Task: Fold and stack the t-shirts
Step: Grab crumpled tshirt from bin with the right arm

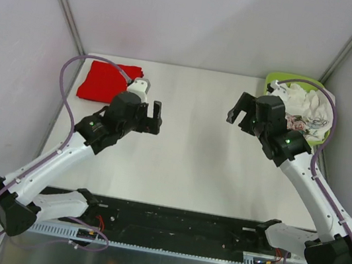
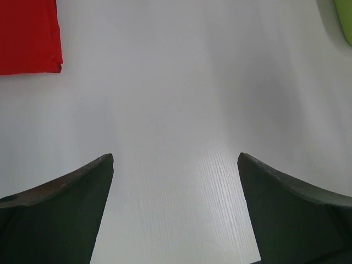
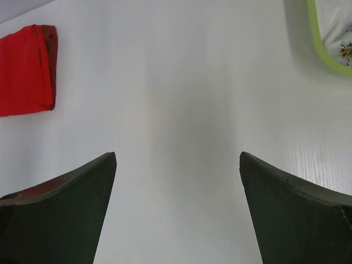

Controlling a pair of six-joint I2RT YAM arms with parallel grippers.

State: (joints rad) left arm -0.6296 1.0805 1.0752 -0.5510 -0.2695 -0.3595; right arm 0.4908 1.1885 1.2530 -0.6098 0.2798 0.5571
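left fingers (image 2: 55, 214): apart, empty
right fingers (image 3: 297, 209): apart, empty
red t-shirt (image 1: 103, 82): folded, far left
white t-shirt (image 1: 304, 102): crumpled, far-right tray (image 1: 273, 78)

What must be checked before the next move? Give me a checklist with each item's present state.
1. Left gripper open and empty: ok.
2. Right gripper open and empty: ok.
3. Red t-shirt folded: ok, it lies flat with straight edges at the table's far left.
4. White t-shirt folded: not ok, it lies crumpled in the lime-green tray.
5. Shirts stacked: not ok, they lie at opposite sides.
6. Purple cable of the right arm free of the white t-shirt: cannot tell, it arcs over the tray.
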